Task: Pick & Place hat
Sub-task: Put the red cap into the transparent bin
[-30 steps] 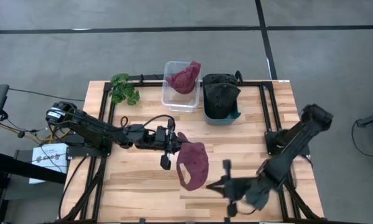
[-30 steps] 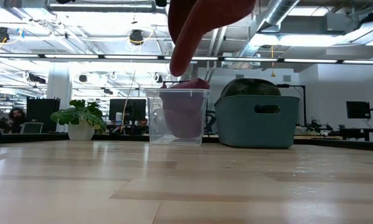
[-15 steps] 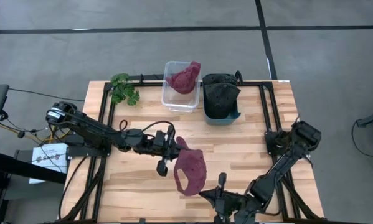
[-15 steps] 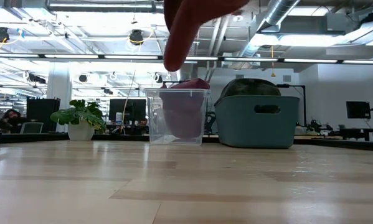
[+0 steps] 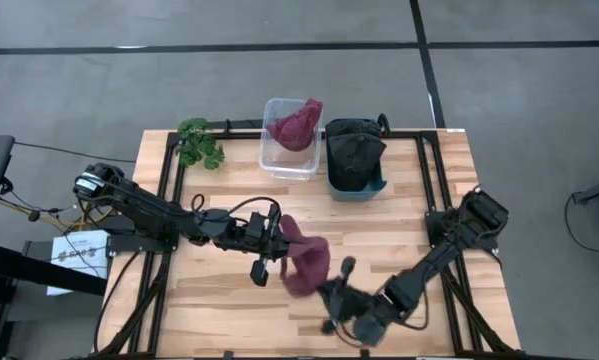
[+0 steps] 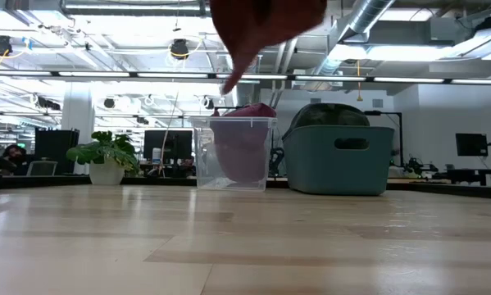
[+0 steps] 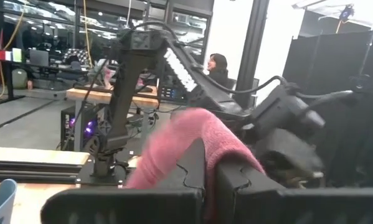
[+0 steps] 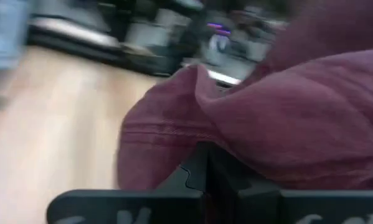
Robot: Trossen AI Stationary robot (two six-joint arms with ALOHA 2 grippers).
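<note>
A maroon hat hangs above the middle of the table from my left gripper, which is shut on it. The low view shows only its lower part, well clear of the wood. My right gripper has come in from the near right. It is shut, with its tips at the hat's near-right side; in its wrist view the maroon cloth fills the space just past the fingers. My left gripper pinches an edge of the hat between its two fingers, coming level from the table's left. The hat is lifted clear and bunches beyond the fingers. My right gripper meets the hat's stitched edge with shut fingers, from the near right. Whether any cloth lies between them cannot be told.
At the far edge stand a clear bin holding another maroon hat and a blue bin holding a dark hat. A small green plant stands at the far left corner. Bare wood lies under and around the hat.
My right arm has swung quickly from the table's near right toward the left, up to the hat. The hat, open with its band showing a second ago, is now bunched smaller. My left gripper has drifted slightly toward the near edge and stays shut on the hat.
</note>
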